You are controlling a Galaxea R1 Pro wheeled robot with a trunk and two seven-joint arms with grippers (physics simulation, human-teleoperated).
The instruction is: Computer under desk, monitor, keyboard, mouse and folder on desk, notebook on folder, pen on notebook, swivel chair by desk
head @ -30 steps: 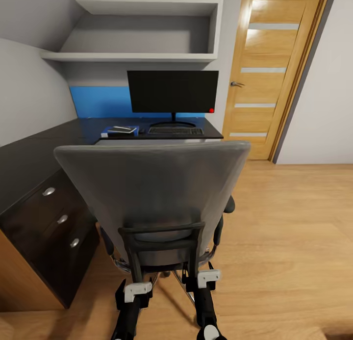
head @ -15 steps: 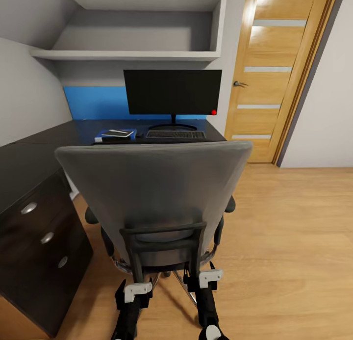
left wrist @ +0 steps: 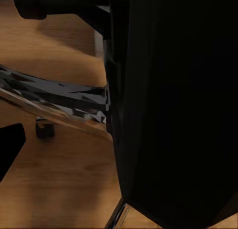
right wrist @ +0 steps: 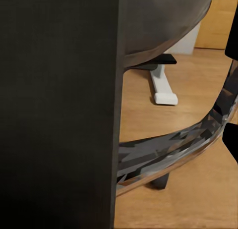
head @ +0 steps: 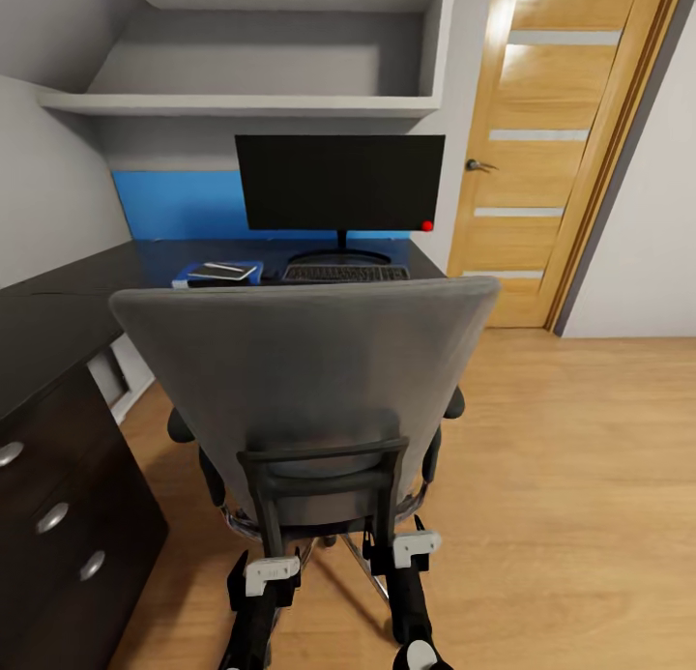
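Observation:
The grey swivel chair (head: 309,380) stands right in front of me, its back towards me. My left gripper (head: 267,566) and right gripper (head: 410,546) are each open at an upright of its black back frame (left wrist: 168,110) (right wrist: 54,110). Beyond it is the black desk (head: 58,303) with the monitor (head: 338,182) upright and the keyboard (head: 343,274) before its stand. To the left of the keyboard lies the blue folder (head: 187,277), with the grey notebook (head: 220,273) and the pale pen (head: 225,266) on top. The mouse is too small to make out. The computer is hidden.
The desk's drawer pedestal (head: 58,515) is close at the left. A wooden door (head: 541,158) stands at the right, with open wooden floor (head: 580,477) before it. Wall shelves (head: 242,104) hang above the desk. The chair's chrome base (left wrist: 54,100) and a white desk foot (right wrist: 161,87) are low down.
The camera has moved forward with the chair: the desk, monitor and door look nearer and the pedestal has slid left and down. The chair and grippers keep their place in view.

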